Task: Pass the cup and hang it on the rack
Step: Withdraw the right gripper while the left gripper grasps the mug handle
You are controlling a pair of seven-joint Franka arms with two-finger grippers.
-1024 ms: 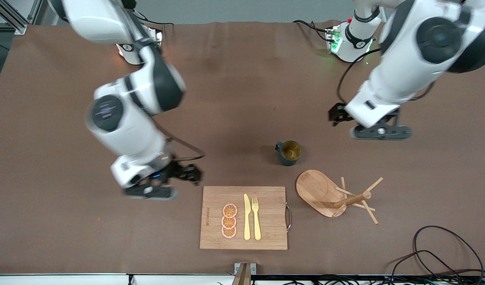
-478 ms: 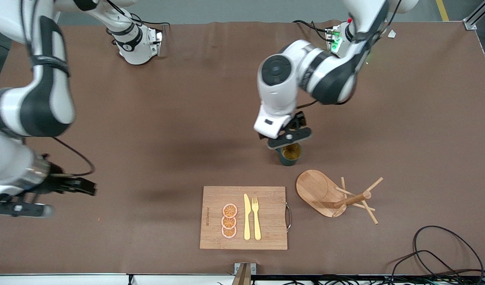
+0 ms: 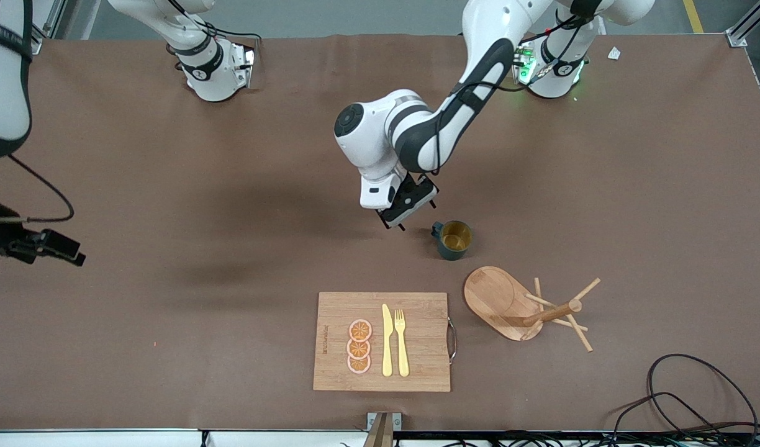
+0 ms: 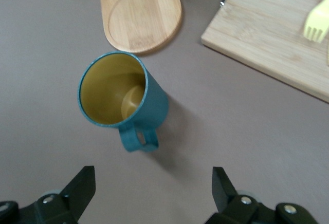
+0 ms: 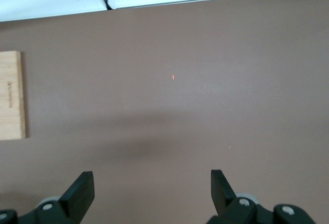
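Jaws wide on both | left gripper (image 3: 395, 226) at cup's (image 3: 454, 239) 9 o'clock, right gripper (image 3: 45, 245) moves away | step: pickup approach | next I close on handle

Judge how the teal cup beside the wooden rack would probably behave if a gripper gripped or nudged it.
The cup looks rigid and probably light: it is small and empty, its yellow inside showing. Standing upright on a flat bottom, it would likely slide rather than roll. Its glossy wall may be slippery; the small handle gives the open left gripper a surer hold.
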